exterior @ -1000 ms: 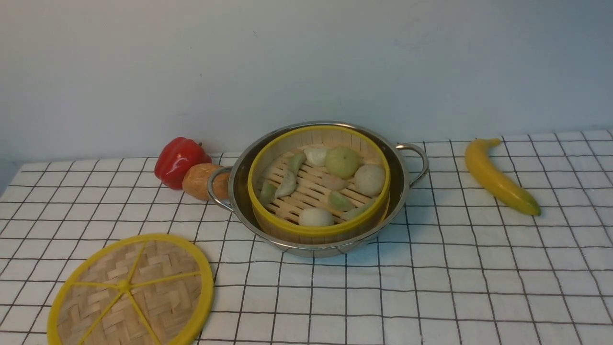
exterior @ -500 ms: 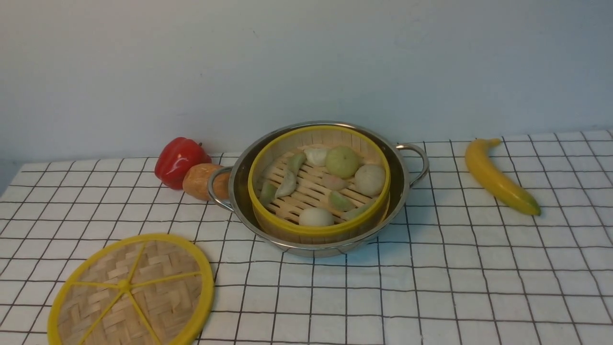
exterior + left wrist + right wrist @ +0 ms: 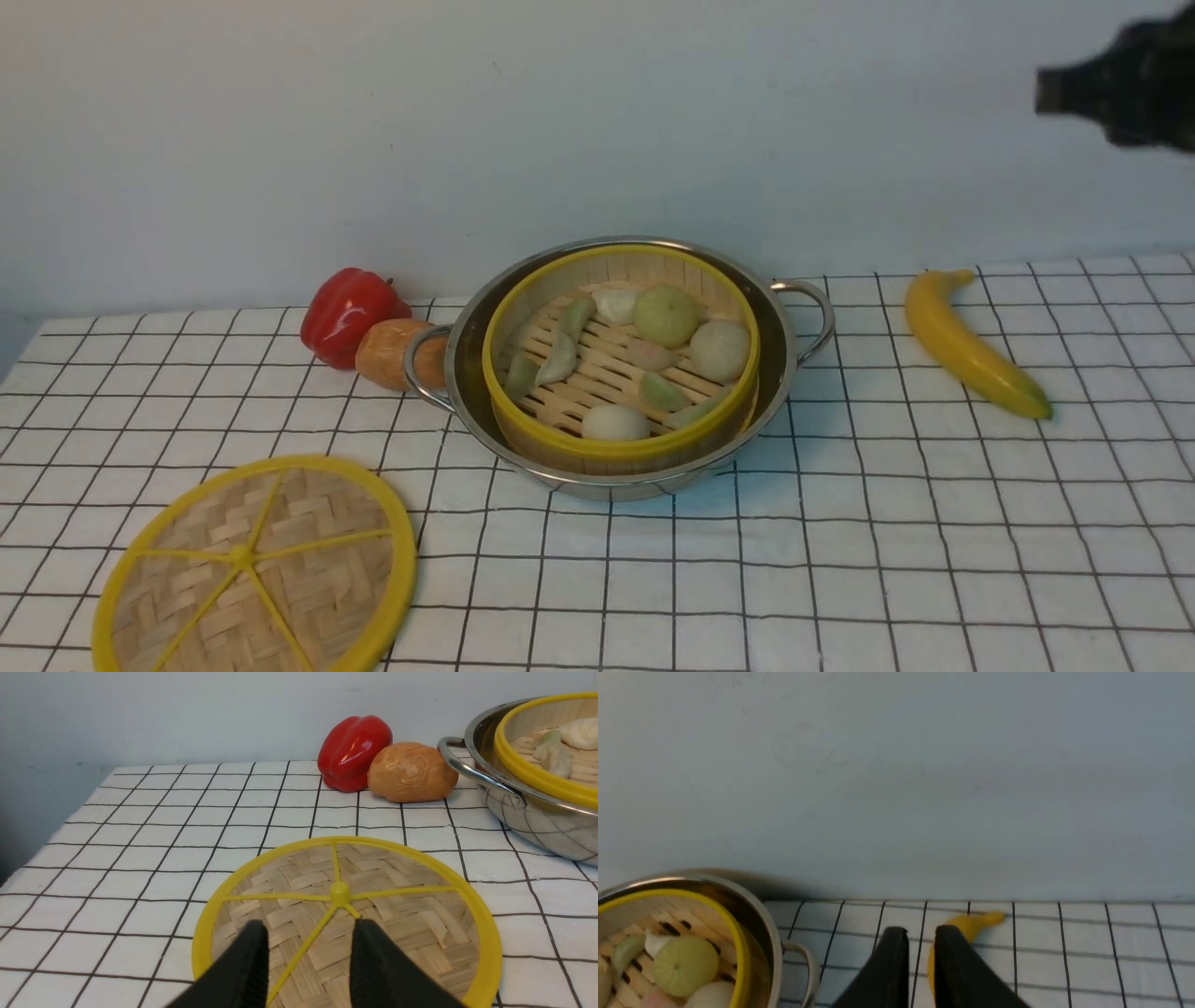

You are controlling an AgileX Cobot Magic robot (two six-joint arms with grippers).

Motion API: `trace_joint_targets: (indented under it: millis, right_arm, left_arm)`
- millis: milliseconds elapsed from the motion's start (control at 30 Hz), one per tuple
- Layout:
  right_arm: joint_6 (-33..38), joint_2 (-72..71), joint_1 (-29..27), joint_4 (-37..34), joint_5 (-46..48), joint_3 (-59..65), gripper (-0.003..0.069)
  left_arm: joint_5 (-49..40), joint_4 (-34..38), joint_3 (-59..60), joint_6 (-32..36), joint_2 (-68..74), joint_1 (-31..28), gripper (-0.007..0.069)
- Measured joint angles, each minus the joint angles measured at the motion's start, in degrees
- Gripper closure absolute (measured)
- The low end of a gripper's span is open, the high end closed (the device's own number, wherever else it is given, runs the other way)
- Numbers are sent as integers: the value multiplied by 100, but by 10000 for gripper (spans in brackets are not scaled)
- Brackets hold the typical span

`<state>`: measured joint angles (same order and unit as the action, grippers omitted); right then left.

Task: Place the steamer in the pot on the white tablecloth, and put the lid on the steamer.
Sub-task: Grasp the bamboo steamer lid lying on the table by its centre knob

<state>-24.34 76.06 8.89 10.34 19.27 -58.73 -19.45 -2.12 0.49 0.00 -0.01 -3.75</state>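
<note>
The steamer (image 3: 621, 359), a bamboo basket with a yellow rim holding dumplings and buns, sits inside the steel pot (image 3: 789, 373) on the white tablecloth (image 3: 887, 560). The woven lid (image 3: 257, 565) lies flat on the cloth at the front left. In the left wrist view my left gripper (image 3: 310, 926) hovers over the near half of the lid (image 3: 373, 891), open, with one yellow spoke showing between its fingers. My right gripper (image 3: 921, 931) is held high, its fingers slightly apart and empty; it shows as a dark blur (image 3: 1120, 89) at the front view's top right.
A red bell pepper (image 3: 350, 313) and a brown bread roll (image 3: 397, 353) sit just left of the pot's left handle. A yellow banana (image 3: 971, 345) lies on the cloth to the right. A plain wall stands behind the table.
The right arm has come into the front view at the top right, where nothing showed before. The steamer, pot and lid have not moved.
</note>
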Motion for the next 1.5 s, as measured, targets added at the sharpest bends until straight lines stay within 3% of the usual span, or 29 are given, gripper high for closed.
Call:
trace_joint_targets:
  millis: [167, 400, 867, 1167, 1500]
  right_arm:
    - [-316, -1185, -476, 1, -1098, 2122, 544]
    - [-354, -3433, -1311, 52, -1398, 3634, 531]
    - [-92, -6867, -1166, 491, -1424, 5842, 506]
    - [-270, -7566, -973, 491, -106, 5919, 487]
    - [-304, -7577, -896, 445, 21, 5921, 459]
  left_arm:
    - [0, 0, 0, 0, 0, 0, 382]
    - [0, 0, 0, 0, 0, 0, 382]
    - [0, 0, 0, 0, 0, 0, 382]
    - [0, 0, 0, 0, 0, 0, 382]
    - [0, 0, 0, 0, 0, 0, 382]
